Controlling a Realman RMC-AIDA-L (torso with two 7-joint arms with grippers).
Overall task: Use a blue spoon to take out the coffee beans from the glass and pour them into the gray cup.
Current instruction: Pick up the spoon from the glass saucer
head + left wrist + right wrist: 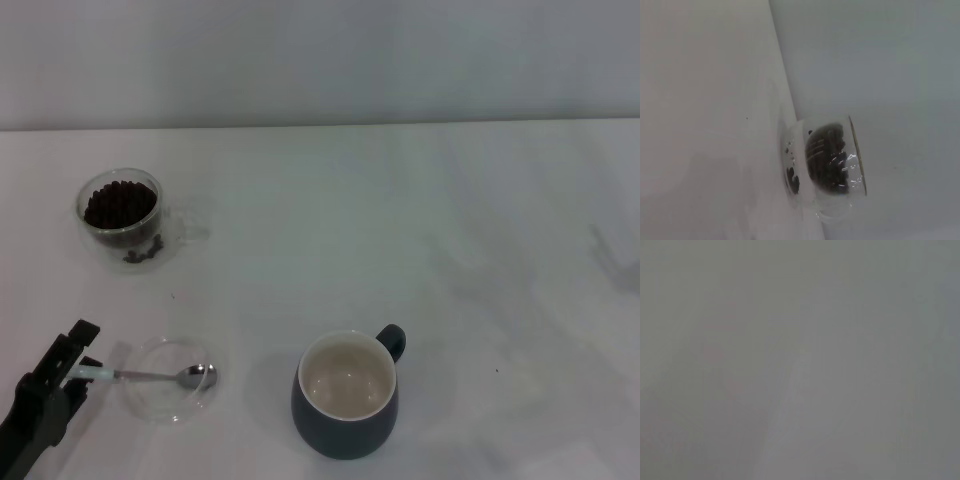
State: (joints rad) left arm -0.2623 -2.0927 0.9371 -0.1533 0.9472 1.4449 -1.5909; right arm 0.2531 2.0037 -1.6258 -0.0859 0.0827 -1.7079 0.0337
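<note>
Head view: the left claw (85, 368) is seen at the lower left corner, partly cut off by the frame edge, and is open at the pale handle of the blue spoon (150, 376). The spoon's bowl is laid in a shallow clear dish (170, 402) on the white worktop (420, 250). Well behind it, the glass (122, 212) is filled with coffee beans (119, 203). The gray cup (346, 394) is placed right of the dish. Nothing of the right claw is shown; its wrist view is a featureless blur.
</note>
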